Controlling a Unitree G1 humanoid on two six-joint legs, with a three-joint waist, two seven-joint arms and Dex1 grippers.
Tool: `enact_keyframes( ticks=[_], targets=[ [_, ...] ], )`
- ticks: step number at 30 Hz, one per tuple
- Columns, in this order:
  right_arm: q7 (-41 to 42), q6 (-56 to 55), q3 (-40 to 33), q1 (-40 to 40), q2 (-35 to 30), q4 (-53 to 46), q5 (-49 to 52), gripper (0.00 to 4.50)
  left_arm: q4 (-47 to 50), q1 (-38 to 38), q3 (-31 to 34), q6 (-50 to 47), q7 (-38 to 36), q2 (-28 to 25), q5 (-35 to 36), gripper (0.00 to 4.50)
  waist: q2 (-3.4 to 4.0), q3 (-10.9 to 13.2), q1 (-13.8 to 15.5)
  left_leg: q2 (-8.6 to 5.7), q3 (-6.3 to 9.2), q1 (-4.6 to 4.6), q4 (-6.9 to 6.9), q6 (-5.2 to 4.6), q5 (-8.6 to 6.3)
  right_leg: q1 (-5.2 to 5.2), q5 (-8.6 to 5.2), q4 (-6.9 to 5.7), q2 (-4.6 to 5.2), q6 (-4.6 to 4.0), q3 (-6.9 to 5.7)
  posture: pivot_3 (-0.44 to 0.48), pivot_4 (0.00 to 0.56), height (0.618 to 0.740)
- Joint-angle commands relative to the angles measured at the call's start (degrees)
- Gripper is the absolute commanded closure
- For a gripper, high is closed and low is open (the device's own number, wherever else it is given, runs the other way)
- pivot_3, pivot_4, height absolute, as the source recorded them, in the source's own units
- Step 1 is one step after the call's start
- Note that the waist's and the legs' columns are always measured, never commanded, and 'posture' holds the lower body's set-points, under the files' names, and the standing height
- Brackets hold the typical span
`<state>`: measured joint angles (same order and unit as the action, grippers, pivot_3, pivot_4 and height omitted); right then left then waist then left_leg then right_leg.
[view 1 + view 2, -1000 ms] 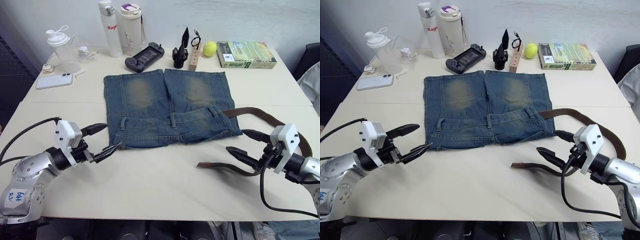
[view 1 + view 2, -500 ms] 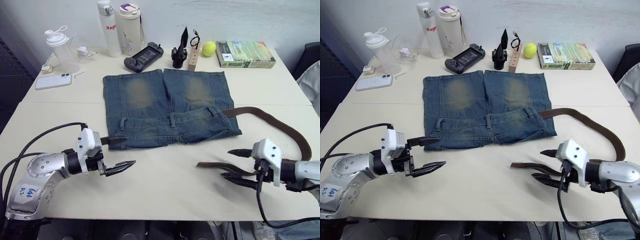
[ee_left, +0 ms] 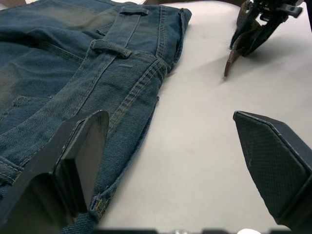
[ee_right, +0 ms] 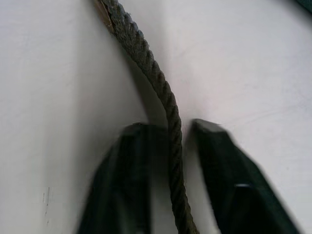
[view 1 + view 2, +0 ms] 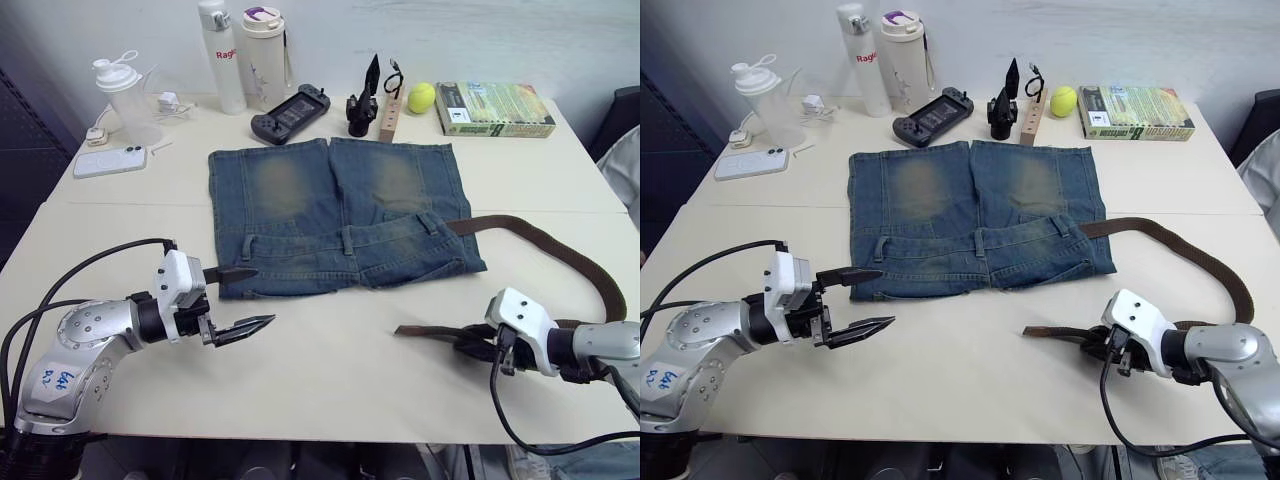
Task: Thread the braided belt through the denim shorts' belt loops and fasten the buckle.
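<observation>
The denim shorts point(image 5: 340, 215) lie flat mid-table, waistband toward me, with belt loops point(image 5: 347, 240) along it. The braided belt point(image 5: 560, 250) curves from the shorts' right side around to a free end point(image 5: 402, 330) in front of them. Its buckle is out of view. My right gripper point(image 5: 470, 345) is closing on the belt just behind that free end; in the right wrist view the strap point(image 4: 146, 68) runs between the two fingers. My left gripper point(image 5: 262, 297) is open, empty, at the waistband's left corner point(image 3: 146, 92), one finger point(image 3: 83, 146) over the denim.
Along the table's far edge stand a shaker point(image 5: 125, 95), two bottles point(image 5: 245, 55), a phone point(image 5: 108, 162), a game controller point(image 5: 290, 112), a black tool point(image 5: 362, 100), a wooden block point(image 5: 390, 115), a tennis ball point(image 5: 420, 97) and a book point(image 5: 495, 108).
My right gripper came down toward the belt's free end and is closing on the strap. The left gripper moved right, up to the waistband's left corner, still open.
</observation>
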<state>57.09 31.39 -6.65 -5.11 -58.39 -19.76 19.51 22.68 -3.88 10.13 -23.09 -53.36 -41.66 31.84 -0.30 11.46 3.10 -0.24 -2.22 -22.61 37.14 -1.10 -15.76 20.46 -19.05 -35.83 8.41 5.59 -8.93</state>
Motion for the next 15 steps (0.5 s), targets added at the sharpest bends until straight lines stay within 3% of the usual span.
enact_keyframes(
  ticks=[1,8,15],
  targets=[
    [0.4,0.5,0.8,-0.4,-0.4,0.6,-0.8,4.46,2.9,-0.5,0.1,-0.3,-0.2,0.3,2.0,0.0,0.0,0.0,0.0,0.0,0.0,0.0,0.01,0.0,0.0,0.0,0.0,-0.01,0.0,0.0,0.0,0.0,0.15,0.72],
    [2.2,-2.4,1.6,1.8,0.9,-4.0,1.0,4.46,-0.5,-5.1,-2.7,0.1,-3.5,0.1,1.6,0.0,0.0,0.0,0.0,0.0,-0.01,0.02,0.02,0.01,0.0,-0.01,0.0,-0.02,-0.02,0.0,-0.01,0.0,0.15,0.72],
    [0.2,3.5,8.9,14.6,4.0,-11.3,2.6,4.46,-9.6,-14.2,-15.8,3.3,-11.4,4.7,-2.9,0.0,0.05,0.0,-0.2,0.01,-0.08,0.05,-0.02,0.03,-0.01,0.03,0.0,-0.01,-0.09,0.0,-0.04,0.0,0.15,0.72]
  ],
)
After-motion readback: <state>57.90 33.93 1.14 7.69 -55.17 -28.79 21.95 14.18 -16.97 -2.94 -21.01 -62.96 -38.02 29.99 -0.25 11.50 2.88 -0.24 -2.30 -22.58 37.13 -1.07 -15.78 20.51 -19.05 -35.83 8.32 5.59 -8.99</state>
